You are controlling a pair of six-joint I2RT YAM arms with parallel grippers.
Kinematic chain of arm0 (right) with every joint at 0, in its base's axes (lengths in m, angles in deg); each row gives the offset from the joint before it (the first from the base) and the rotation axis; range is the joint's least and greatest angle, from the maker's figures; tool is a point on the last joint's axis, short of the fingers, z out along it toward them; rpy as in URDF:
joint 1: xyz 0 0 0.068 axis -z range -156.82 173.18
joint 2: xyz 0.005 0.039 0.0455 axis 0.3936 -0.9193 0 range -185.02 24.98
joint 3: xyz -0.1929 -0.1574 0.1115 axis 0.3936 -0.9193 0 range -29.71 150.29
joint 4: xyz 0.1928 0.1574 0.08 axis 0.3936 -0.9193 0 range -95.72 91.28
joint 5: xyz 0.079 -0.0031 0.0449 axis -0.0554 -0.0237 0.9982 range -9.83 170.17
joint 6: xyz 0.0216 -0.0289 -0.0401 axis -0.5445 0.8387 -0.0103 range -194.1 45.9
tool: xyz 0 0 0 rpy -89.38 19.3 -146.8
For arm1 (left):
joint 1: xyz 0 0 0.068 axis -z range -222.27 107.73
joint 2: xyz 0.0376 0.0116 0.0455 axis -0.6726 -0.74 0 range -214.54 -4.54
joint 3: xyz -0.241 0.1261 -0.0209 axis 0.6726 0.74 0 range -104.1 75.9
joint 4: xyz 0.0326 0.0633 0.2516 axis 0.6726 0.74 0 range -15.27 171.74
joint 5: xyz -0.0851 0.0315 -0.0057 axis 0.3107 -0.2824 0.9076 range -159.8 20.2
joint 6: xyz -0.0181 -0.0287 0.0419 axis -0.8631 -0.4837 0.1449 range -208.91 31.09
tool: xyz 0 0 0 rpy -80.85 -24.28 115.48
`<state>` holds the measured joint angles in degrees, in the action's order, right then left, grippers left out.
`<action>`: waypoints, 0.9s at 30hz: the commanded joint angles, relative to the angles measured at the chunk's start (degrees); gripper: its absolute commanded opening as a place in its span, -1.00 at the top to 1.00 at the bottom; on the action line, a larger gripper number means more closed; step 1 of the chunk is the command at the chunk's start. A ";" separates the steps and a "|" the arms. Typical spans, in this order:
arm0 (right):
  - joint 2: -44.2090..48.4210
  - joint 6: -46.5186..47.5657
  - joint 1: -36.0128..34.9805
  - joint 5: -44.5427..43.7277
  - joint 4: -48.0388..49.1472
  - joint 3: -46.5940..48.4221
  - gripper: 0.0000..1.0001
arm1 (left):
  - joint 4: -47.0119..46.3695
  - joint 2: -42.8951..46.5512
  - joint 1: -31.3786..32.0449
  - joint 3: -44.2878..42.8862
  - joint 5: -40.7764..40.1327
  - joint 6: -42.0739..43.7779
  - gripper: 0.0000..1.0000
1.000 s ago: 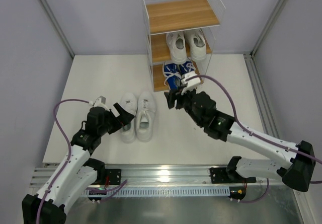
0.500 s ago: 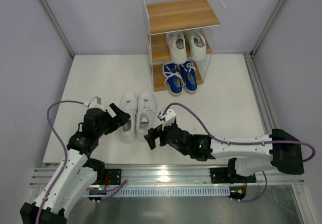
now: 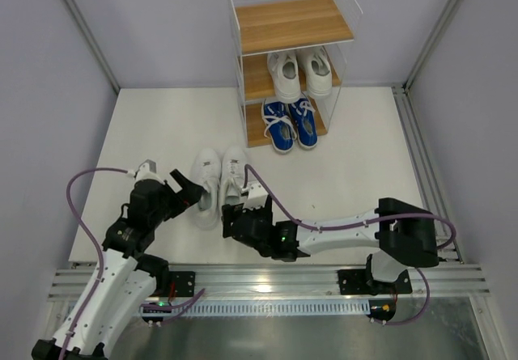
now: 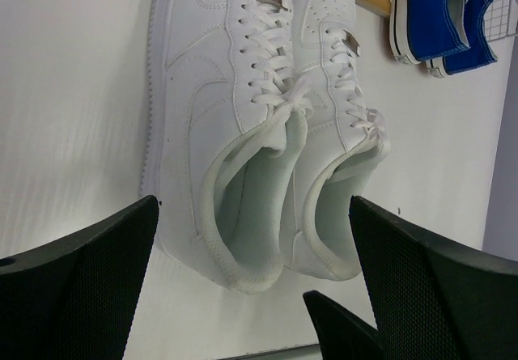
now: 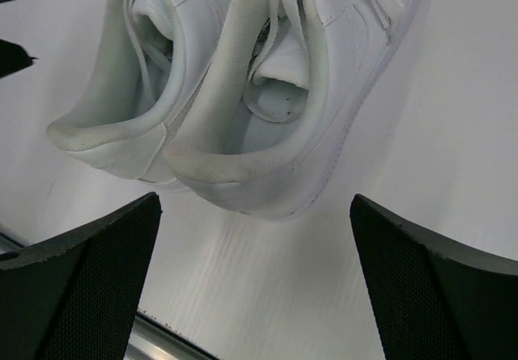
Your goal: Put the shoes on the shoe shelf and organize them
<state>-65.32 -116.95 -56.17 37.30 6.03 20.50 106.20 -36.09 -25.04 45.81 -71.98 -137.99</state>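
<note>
Shoes sit in two places: four on the shelf (image 3: pixel 239 61) at the back and two out on the table (image 3: pixel 364 174). Farthest left, the left gripper (image 3: pixel 186 196) hangs low over the table with its jaws spread wide and nothing between them. It points at the heel end of the left white shoe (image 3: pixel 205 188). Its wrist camera looks into the open collars of both loose shoes, which lie framed between the two dark fingers just ahead of the tips.

The left white shoe lies flat on its sole, toe toward the shelf. Its mate, the right white shoe (image 3: pixel 235 174), touches it along the side and points the same way. Both are laced.

Just right of them, the right gripper (image 3: pixel 243 213) sits near the heel of the right white shoe. Its jaws are also fully apart and hold nothing. Its wrist camera shows both heels close in front of the fingers.

Farther right and back, the shelf stands upright. Its top board (image 3: pixel 291 22) is bare wood. A white pair (image 3: pixel 299 73) rests side by side on the middle board, and a blue pair (image 3: pixel 290 124) with white laces rests on the bottom board.
</note>
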 commanded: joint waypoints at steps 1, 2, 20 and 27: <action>-3.63 -6.81 -0.54 -7.74 -4.13 4.71 -0.99 | 0.88 1.49 -0.18 -1.99 -1.60 0.21 -0.99; -4.26 -6.29 -0.45 -7.58 -3.70 5.32 -0.99 | 0.79 1.75 -0.18 -1.73 -1.52 0.13 -0.99; -6.92 -6.81 6.31 -6.17 -8.09 0.27 -0.99 | -0.26 1.67 -0.18 -0.50 -0.11 0.04 -0.99; 4.07 6.53 8.51 -0.12 -0.64 -11.71 -0.99 | -2.54 -0.18 -0.27 0.03 0.68 0.04 -0.99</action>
<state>-64.54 -118.89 -49.31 37.08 4.13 12.59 106.39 -35.46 -25.04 45.81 -71.91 -138.01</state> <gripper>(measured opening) 0.997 0.996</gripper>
